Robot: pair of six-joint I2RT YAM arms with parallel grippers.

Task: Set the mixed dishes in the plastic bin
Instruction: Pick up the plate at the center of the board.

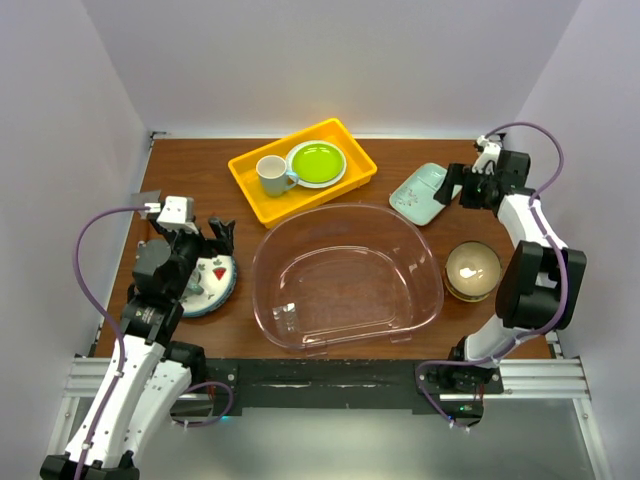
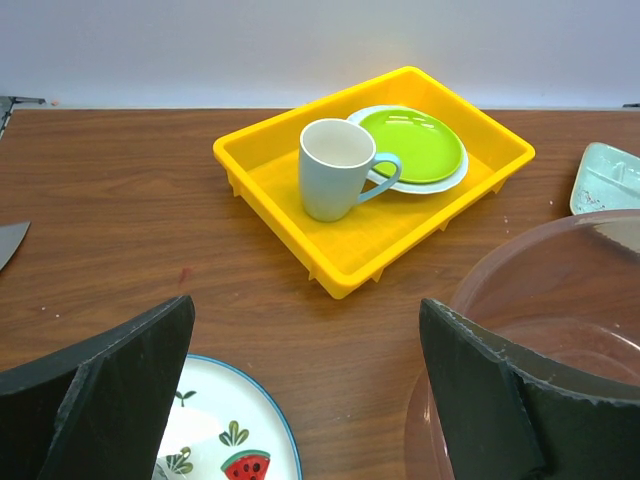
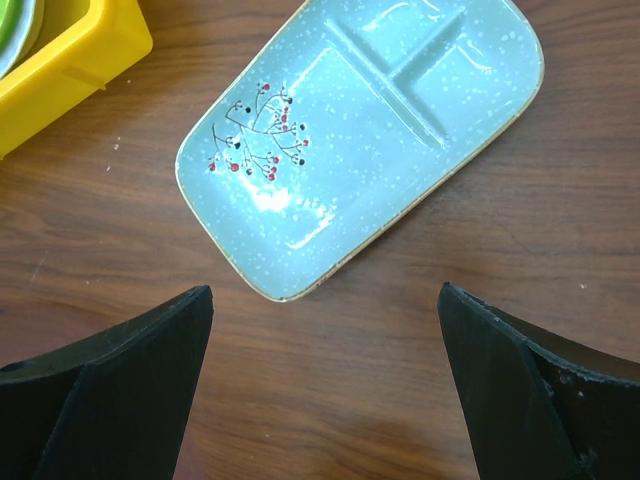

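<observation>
The clear, faintly pink plastic bin sits empty at the table's middle. A white plate with red-and-green motifs lies left of it. My left gripper is open and empty over the plate's far edge. In the left wrist view the plate lies by the left finger and the bin by the right. A mint-green divided tray lies at the back right. My right gripper is open and empty just right of it. The tray lies beyond the fingertips. A tan bowl stands right of the bin.
A yellow tray behind the bin holds a white mug and a lime-green plate. Both also show in the left wrist view, the mug in front of the plate. Walls close in the table on three sides.
</observation>
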